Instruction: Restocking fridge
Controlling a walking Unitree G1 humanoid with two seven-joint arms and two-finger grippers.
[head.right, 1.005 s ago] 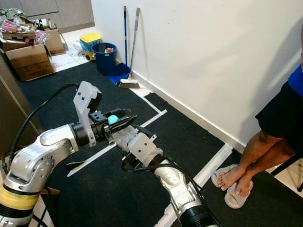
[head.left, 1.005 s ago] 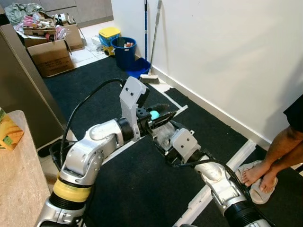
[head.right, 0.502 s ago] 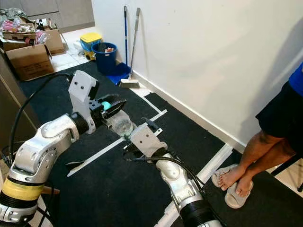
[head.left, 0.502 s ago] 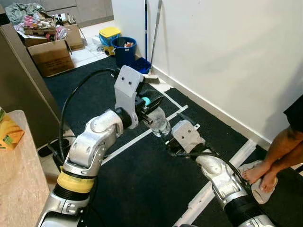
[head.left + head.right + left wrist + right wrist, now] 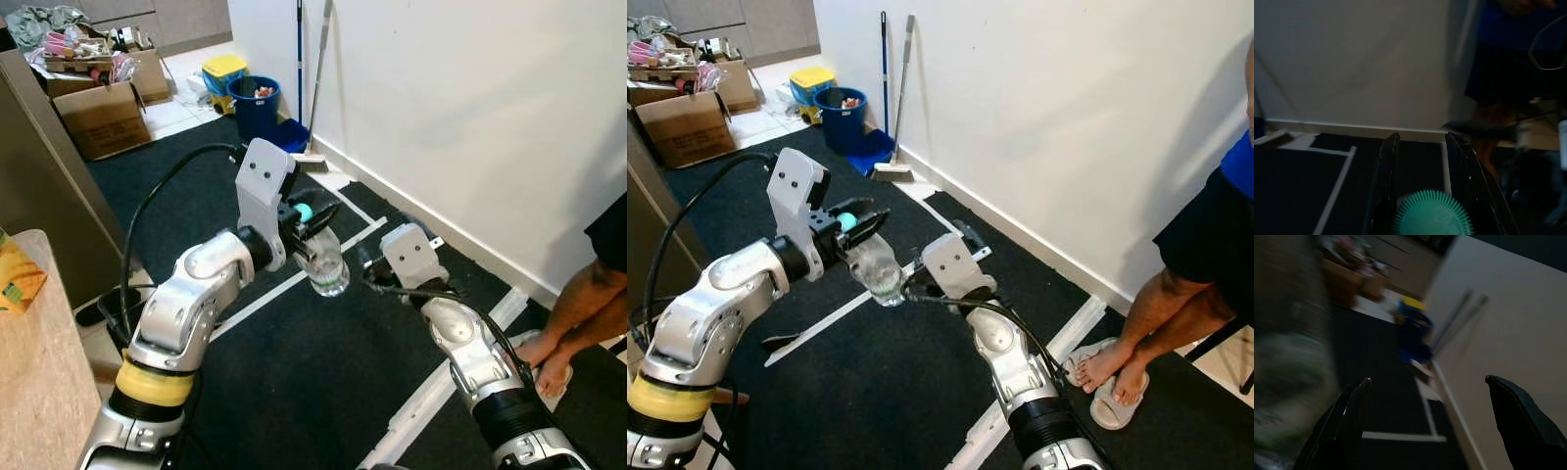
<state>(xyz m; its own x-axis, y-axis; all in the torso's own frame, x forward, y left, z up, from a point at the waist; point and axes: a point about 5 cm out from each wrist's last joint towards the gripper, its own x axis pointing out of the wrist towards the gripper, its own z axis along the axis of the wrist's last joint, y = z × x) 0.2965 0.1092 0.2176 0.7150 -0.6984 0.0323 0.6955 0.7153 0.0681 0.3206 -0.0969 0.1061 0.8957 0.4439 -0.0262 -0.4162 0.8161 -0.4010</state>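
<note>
Item: clear plastic bottle with a teal ribbed cap [image 5: 324,266], held in mid-air above the black carpet [image 5: 284,392], hanging cap-up from its neck.

Holder: left gripper [image 5: 315,220], fingers clamped on either side of the bottle neck just under the cap; the left wrist view has the cap sitting between the two black fingers [image 5: 1387,166].

Second arm: right gripper [image 5: 1430,421], just beside the bottle and apart from it, fingers spread wide with nothing between them.

Surroundings: white wall [image 5: 470,108]; blue bucket [image 5: 257,106]; broom and mop against the wall [image 5: 312,78]; cardboard boxes [image 5: 103,117]; beige desk edge with a yellow carton [image 5: 18,279]; a person's sandalled feet [image 5: 1112,377].

Progress: bottle in hand, not yet stored. Carrying it to the fridge and shelving it apparently remain.
</note>
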